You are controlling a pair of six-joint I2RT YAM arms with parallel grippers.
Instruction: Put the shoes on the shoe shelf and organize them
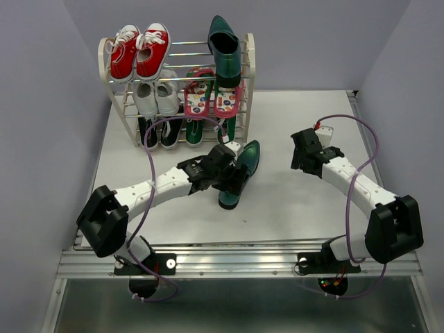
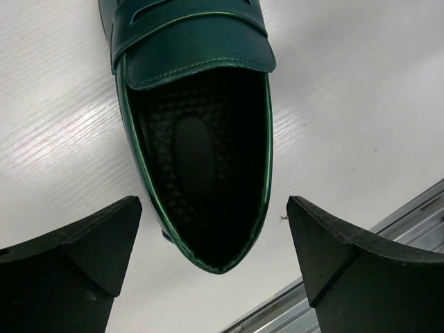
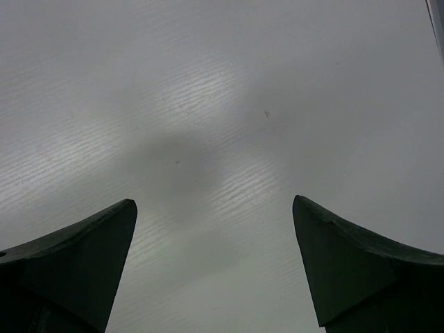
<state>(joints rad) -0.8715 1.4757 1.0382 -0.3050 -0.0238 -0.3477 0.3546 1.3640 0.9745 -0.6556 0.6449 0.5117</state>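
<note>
Left tool (image 2: pixel 211 201) spread apart (right tool (image 3: pixel 214 201) too), glossy dark-teal heel (image 2: pixel 194 55), black inside

We look down on a flat white table top (image 1: pixel 298 208) with a fine, wood-like grain. Three plain, pale lilac-grey walls close it in: a back wall (image 1: pixel 312 41), a left wall (image 1: pixel 35 104) and a right wall (image 1: pixel 416 69). A ribbed silver metal rail (image 1: pixel 236 262) runs along the table's near edge, and a thinner silver strip (image 1: pixel 361 118) lines its right edge. Below the rail lies a dull grey-green surface (image 1: pixel 229 305); we cannot tell whether it is the floor. The light is soft and even, casting only blurred grey shadows (image 3: pixel 187 173) on the table. We note one small dark speck (image 1: pixel 243 222) on the white.
</note>
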